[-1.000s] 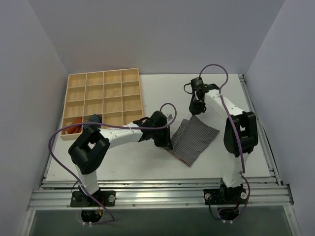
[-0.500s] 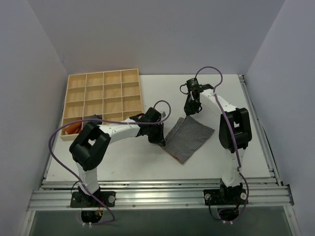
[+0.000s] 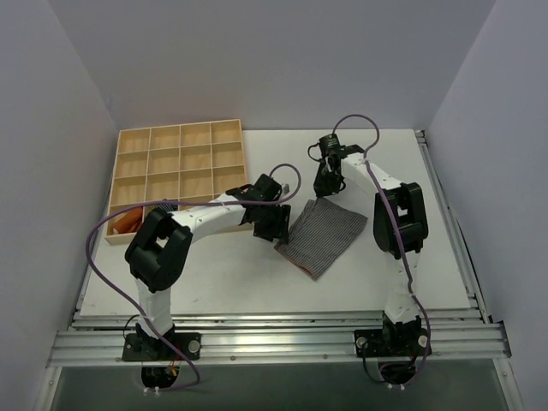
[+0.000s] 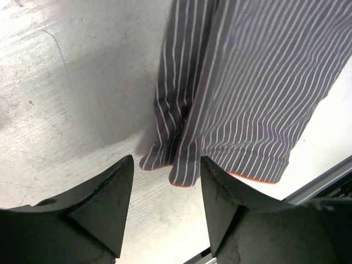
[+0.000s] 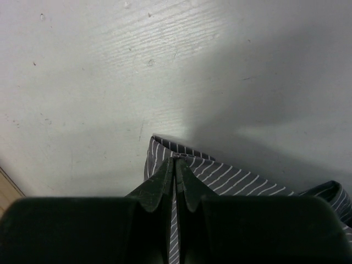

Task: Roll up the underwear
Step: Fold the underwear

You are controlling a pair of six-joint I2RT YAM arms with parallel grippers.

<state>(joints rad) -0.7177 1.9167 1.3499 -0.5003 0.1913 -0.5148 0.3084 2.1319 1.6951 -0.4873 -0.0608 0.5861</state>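
The underwear (image 3: 324, 229) is a grey cloth with fine white stripes and a thin orange hem, lying flat in the middle of the table. My left gripper (image 3: 277, 229) stands open at its left corner. In the left wrist view the hem corner (image 4: 184, 176) lies just ahead of the open gripper (image 4: 166, 160), with nothing between the fingers. My right gripper (image 3: 324, 190) is at the far corner. In the right wrist view it (image 5: 175, 160) is shut on a fold of the underwear (image 5: 231, 179).
A wooden compartment tray (image 3: 242, 163) sits at the back left. Its near-left cells hold an orange cloth (image 3: 128, 223) and a blue striped roll (image 3: 163, 206). Metal rails (image 3: 274, 338) run along the table's near edge.
My left gripper has opened and let go of the underwear's left corner. Both grippers and the cloth have shifted a little to the left and toward the back.
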